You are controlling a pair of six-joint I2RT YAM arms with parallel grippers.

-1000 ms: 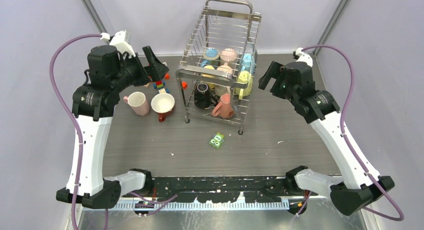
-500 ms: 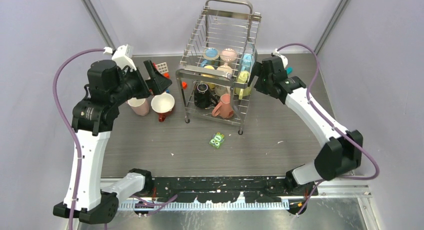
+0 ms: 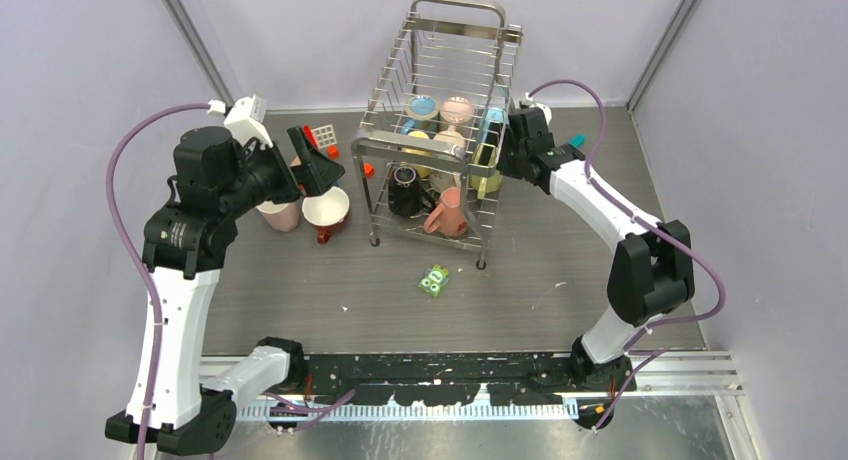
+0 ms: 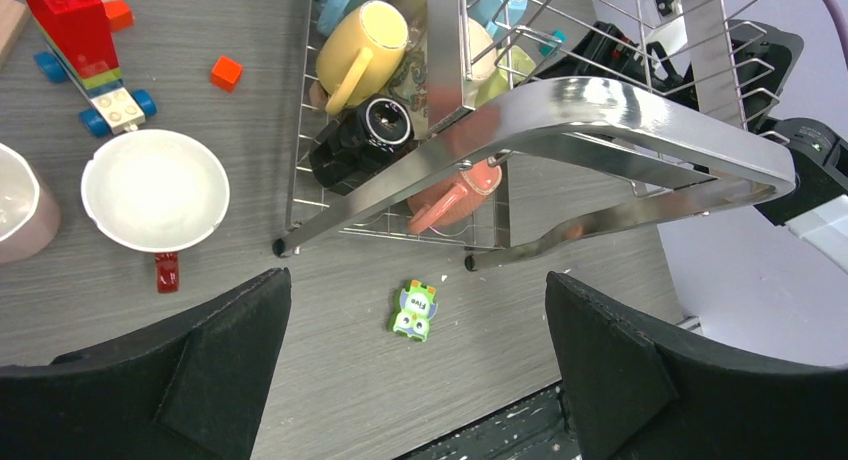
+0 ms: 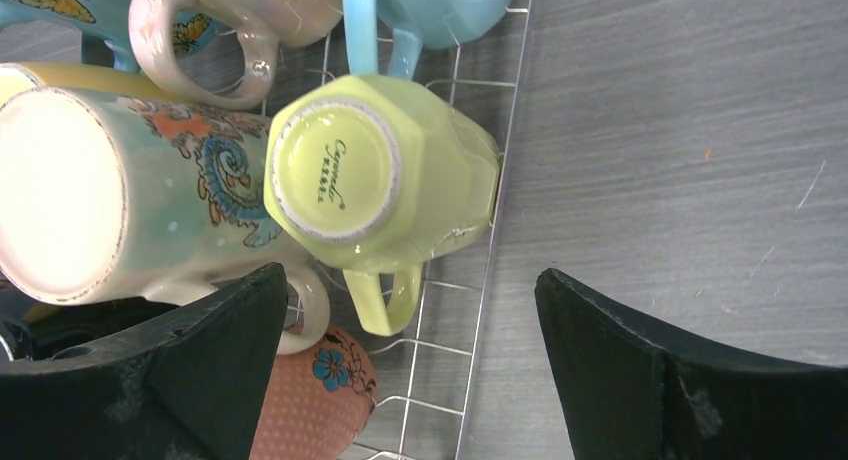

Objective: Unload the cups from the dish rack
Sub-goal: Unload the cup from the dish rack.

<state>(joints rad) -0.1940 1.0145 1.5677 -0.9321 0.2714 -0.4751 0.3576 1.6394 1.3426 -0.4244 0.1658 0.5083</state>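
so the left arm is standing tall down the left side of the top view, left gripper hanging wide open left of centre; the right arm is stretching from lower right toward upper centre, right gripper gaping open too

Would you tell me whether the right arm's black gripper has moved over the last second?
Yes. The right gripper swung left, up to the right side of the tall silver wire dish rack.
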